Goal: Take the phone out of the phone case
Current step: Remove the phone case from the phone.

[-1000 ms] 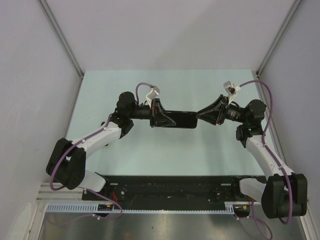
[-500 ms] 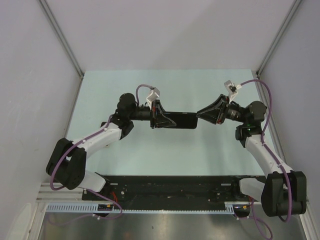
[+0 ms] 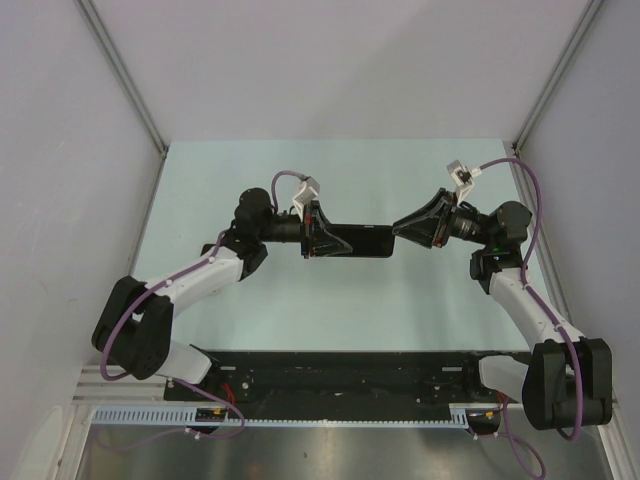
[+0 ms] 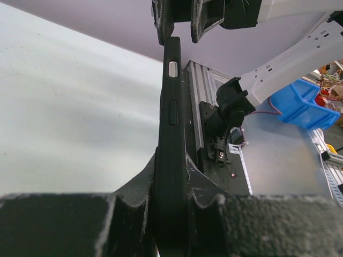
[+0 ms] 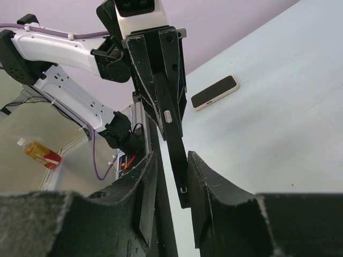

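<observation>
A black phone case (image 3: 360,241) hangs level above the table between both arms. In the wrist views it shows edge-on, with its side buttons in sight (image 4: 171,107) (image 5: 174,134). My left gripper (image 3: 318,238) (image 4: 171,214) is shut on its left end. Around its right end stands my right gripper (image 3: 398,232) (image 5: 172,160), open: one finger (image 5: 206,182) lies against the case and a gap shows at the other. A phone (image 5: 214,92) with a dark screen and pale rim lies flat on the table beyond; the top view hides it. I cannot tell whether the case holds anything.
A black rail (image 3: 340,375) with the arm bases runs along the near edge. Grey walls close in the pale green table (image 3: 420,310) on three sides. A blue bin (image 4: 300,101) and a bottle (image 5: 40,152) sit off the table.
The left wrist has turned slightly and the right gripper has stayed at the case's end. The case stays in the same place between the arms.
</observation>
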`<state>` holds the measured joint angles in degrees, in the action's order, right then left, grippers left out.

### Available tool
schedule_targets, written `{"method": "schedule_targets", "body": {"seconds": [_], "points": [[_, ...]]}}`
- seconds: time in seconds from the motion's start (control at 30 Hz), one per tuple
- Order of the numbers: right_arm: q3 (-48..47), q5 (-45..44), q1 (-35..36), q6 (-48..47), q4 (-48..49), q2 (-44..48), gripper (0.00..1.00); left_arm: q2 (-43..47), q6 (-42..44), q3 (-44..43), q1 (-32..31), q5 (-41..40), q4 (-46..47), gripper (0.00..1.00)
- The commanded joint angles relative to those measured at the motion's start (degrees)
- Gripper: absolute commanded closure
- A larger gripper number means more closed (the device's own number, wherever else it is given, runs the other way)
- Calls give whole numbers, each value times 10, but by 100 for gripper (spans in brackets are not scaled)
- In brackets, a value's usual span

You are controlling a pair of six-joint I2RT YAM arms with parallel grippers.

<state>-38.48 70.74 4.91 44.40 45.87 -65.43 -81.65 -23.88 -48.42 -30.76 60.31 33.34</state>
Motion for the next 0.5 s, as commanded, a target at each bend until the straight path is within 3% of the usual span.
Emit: {"method": "schedule_targets", "body": {"seconds": [0.0, 0.3, 0.47], "points": [[-3, -5, -1, 14, 30, 4, 66, 26, 10, -1, -1, -13, 33, 98], [-3, -16, -4, 38, 25, -4, 61, 25, 18, 3, -1, -10, 33, 99], [-3, -20, -5, 37, 15, 0, 67, 25, 23, 4, -3, -13, 33, 99]]}}
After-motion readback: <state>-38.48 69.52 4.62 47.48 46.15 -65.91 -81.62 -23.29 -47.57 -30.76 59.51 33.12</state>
